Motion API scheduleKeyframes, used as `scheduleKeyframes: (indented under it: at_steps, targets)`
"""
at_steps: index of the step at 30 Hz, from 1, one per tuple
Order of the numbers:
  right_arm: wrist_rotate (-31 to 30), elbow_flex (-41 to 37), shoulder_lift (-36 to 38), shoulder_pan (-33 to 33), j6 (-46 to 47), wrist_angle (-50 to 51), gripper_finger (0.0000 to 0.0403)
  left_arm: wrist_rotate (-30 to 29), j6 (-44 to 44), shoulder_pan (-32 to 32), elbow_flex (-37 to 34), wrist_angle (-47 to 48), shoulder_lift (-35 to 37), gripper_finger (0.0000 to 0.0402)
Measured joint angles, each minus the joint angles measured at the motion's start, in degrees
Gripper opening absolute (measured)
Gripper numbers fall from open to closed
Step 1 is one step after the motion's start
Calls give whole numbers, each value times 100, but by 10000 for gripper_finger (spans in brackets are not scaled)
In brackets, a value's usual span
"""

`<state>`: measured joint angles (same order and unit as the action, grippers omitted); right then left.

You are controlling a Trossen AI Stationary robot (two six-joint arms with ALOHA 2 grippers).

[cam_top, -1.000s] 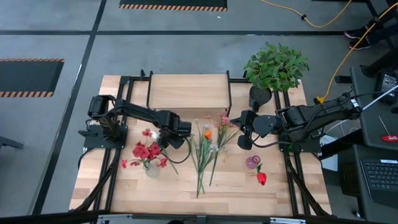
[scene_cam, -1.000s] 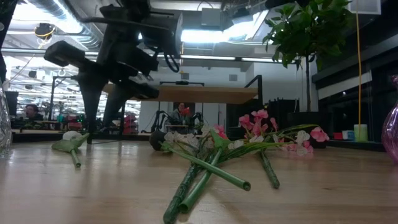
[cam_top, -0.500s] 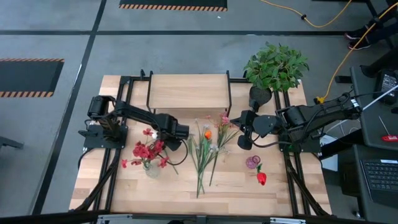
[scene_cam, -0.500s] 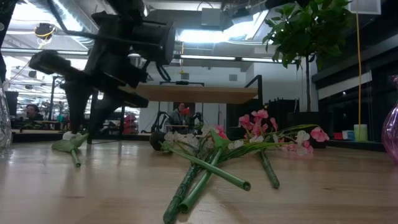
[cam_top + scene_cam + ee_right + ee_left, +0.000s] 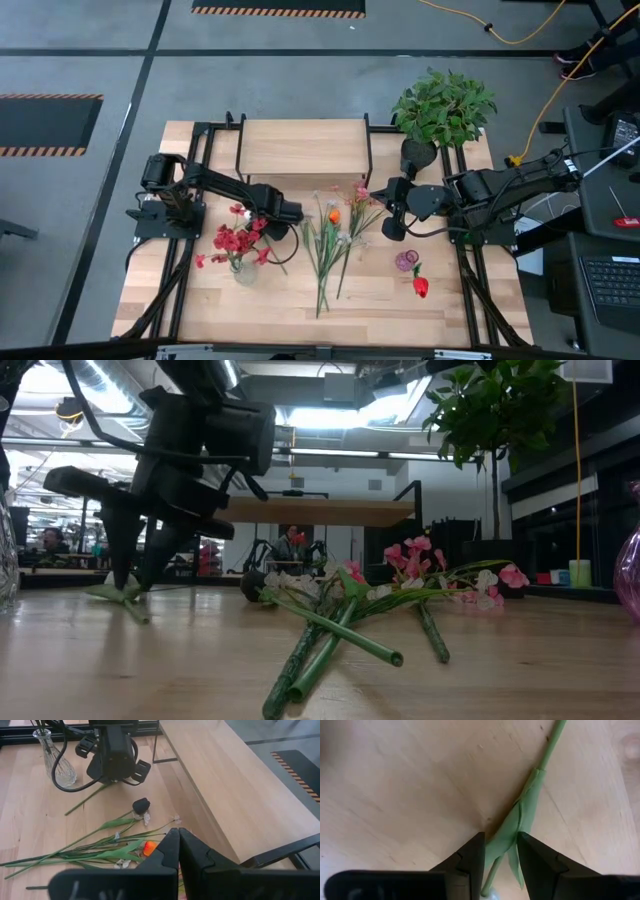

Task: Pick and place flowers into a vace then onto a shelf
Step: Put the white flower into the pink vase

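My left gripper points down at a single flower with a white bloom. This flower lies flat on the table beside the glass vase of red blooms. The gripper is part open around it. Several more flowers lie in a loose pile at mid-table. The wooden shelf stands at the far edge. My right gripper waits shut above the pile's right side. My left gripper straddles the flower at its long green leaf and the stem under it, near the bloom end. The fingers come from above, pointing down, and lie across the stem. The whole flower lies on the tabletop.
A bushy potted plant stands at the far right corner. A small purple glass vase and a red bloom lie right of the pile. Black frame rails run along both table sides. Bare wood shows at the near edge.
My left gripper has come down toward the table and shifted a little toward the vase. Its fingertips now reach the tabletop at the single flower. That flower's stem has turned slightly on the table.
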<state>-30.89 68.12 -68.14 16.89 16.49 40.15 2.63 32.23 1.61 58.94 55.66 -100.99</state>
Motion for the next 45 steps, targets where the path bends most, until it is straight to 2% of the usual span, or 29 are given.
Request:
scheduleKeyframes:
  at_steps: [6,11,16,18,20,28,41,45]
  targets:
    - [0,0,0,1,0,1,8,205,4,-7,42,56,-411,107]
    - [0,0,0,1,-1,5,8,98,141,-28,57,63,-526,100]
    - [0,0,0,1,-1,10,8,-22,740,-26,11,6,-362,50]
    - [0,0,0,1,-1,9,8,-63,804,-31,5,-6,-311,21]
    - [0,0,0,1,-2,10,8,-165,759,-25,42,-11,-288,9]
    - [0,0,0,-1,-2,10,8,-1231,489,22,418,83,-313,4]
    - [10,0,0,1,-2,14,8,-1463,238,11,1510,957,-298,3]
    - [277,0,0,-1,-7,37,8,-1730,232,22,1798,1045,-293,2]
